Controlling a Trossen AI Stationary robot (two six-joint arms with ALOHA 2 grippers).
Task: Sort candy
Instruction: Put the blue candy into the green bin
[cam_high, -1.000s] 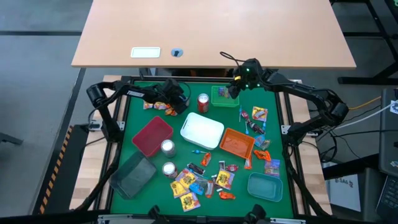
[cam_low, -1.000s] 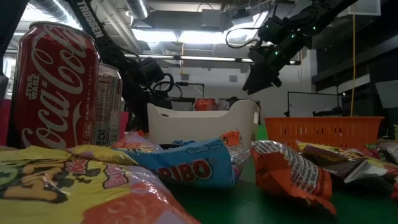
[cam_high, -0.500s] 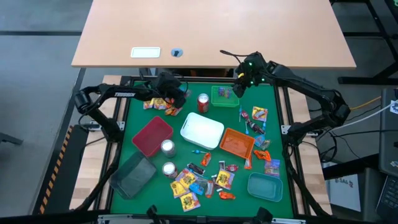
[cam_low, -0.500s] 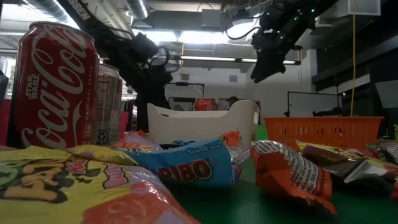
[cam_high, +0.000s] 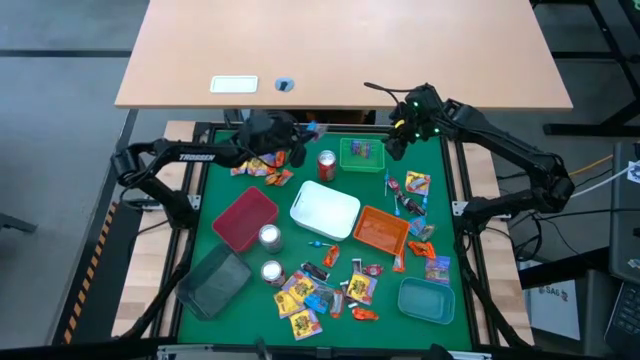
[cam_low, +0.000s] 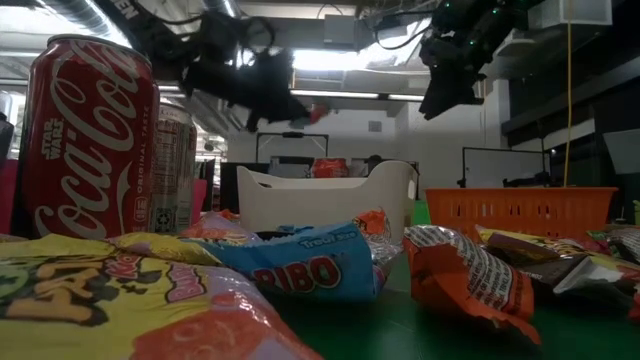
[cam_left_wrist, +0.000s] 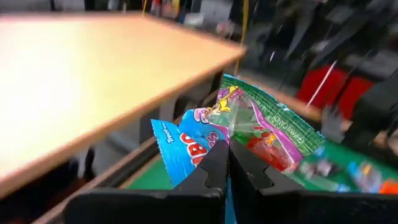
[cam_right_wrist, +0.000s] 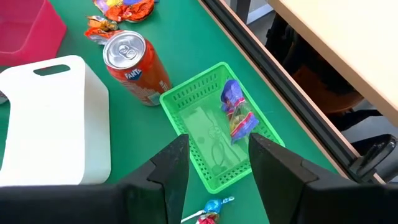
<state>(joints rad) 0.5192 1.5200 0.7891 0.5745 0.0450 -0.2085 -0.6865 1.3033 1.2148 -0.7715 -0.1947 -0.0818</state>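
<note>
My left gripper (cam_high: 297, 137) hovers near the table's far edge, between the far-left candy heap (cam_high: 262, 170) and the green tray (cam_high: 362, 154). It is shut on a blue packet (cam_left_wrist: 184, 142) and a green-clear packet (cam_left_wrist: 268, 129). My right gripper (cam_right_wrist: 217, 169) is open and empty, high over the green tray's (cam_right_wrist: 214, 134) right side (cam_high: 396, 143). One purple-blue packet (cam_right_wrist: 236, 112) lies on the tray's floor. More candy lies in a heap at the near edge (cam_high: 330, 292) and along the right side (cam_high: 415, 200). My left gripper pinches the two packets together between its fingertips (cam_left_wrist: 217, 163), at the blue packet's lower corner (cam_left_wrist: 202, 152) and the green-clear packet's lower edge (cam_left_wrist: 245, 144). Both packets are lifted clear of the table and stick out past the fingertips, fanned apart.
Red tray (cam_high: 245, 217), white tray (cam_high: 324, 208), orange tray (cam_high: 381, 230), teal tray (cam_high: 425, 300) and dark grey tray (cam_high: 213, 282) fill the table's middle and near part. A red can (cam_high: 326, 163) stands beside the green tray, with two silver cans (cam_high: 268, 236) near the red tray.
My left gripper has risen from the far-left candy heap and moved right along the far edge toward the green tray, carrying the packets clear of the table. My right gripper has risen from over the green tray and drifted toward the table's right edge.
</note>
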